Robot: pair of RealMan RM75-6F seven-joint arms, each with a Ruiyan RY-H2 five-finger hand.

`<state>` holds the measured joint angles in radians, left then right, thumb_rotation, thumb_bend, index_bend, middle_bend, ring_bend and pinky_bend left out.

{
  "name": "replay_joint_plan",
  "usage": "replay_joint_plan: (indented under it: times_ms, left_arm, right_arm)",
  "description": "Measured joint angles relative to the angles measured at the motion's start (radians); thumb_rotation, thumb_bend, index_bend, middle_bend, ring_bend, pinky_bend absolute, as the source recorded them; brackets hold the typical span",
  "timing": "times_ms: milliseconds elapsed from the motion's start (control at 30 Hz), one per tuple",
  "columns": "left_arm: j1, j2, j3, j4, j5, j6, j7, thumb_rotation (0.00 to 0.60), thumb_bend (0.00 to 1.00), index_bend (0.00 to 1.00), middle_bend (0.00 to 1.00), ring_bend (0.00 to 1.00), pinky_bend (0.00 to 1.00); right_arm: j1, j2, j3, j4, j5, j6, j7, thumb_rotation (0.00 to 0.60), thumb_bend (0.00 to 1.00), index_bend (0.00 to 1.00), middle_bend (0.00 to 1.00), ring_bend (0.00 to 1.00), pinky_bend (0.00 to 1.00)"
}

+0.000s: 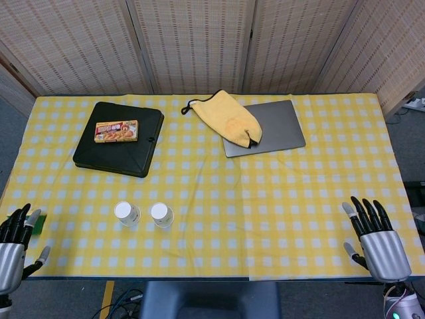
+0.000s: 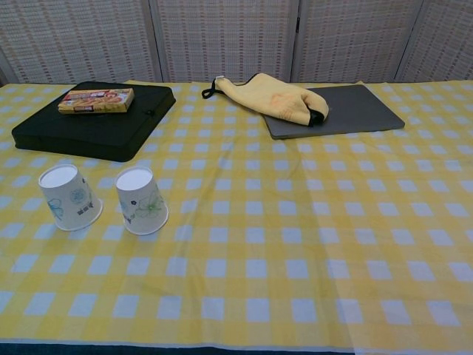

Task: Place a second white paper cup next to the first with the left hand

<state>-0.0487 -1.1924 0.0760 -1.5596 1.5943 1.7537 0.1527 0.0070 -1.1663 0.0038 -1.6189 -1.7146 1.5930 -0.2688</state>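
Observation:
Two white paper cups stand upside down, side by side, on the yellow checked tablecloth: the left cup (image 1: pixel 126 213) (image 2: pixel 69 196) and the right cup (image 1: pixel 161 214) (image 2: pixel 141 200), a small gap between them. My left hand (image 1: pixel 12 249) is at the table's near left corner, far from the cups, fingers spread, holding nothing. My right hand (image 1: pixel 375 238) hovers at the near right edge, fingers spread and empty. Neither hand appears in the chest view.
A black tray (image 1: pixel 118 139) (image 2: pixel 89 122) with a snack box (image 1: pixel 116 131) (image 2: pixel 97 100) lies at the back left. A yellow cloth bag (image 1: pixel 228 116) (image 2: pixel 277 98) rests on a grey laptop (image 1: pixel 275 126) (image 2: pixel 355 107). A green object (image 1: pixel 34 221) peeks out beside my left hand.

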Motion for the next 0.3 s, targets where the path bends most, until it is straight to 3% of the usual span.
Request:
replay_joint_plan:
  times_ms: [300]
  left_arm:
    - [0.025,-0.020,-0.011,0.009,0.024,-0.008,-0.002,0.600,0.32,0.04,0.00,0.00,0.18]
  right_arm:
    - [0.005,0.005,-0.001,0.000,-0.001,-0.005,0.012,0.600,0.22,0.03,0.00,0.00,0.00]
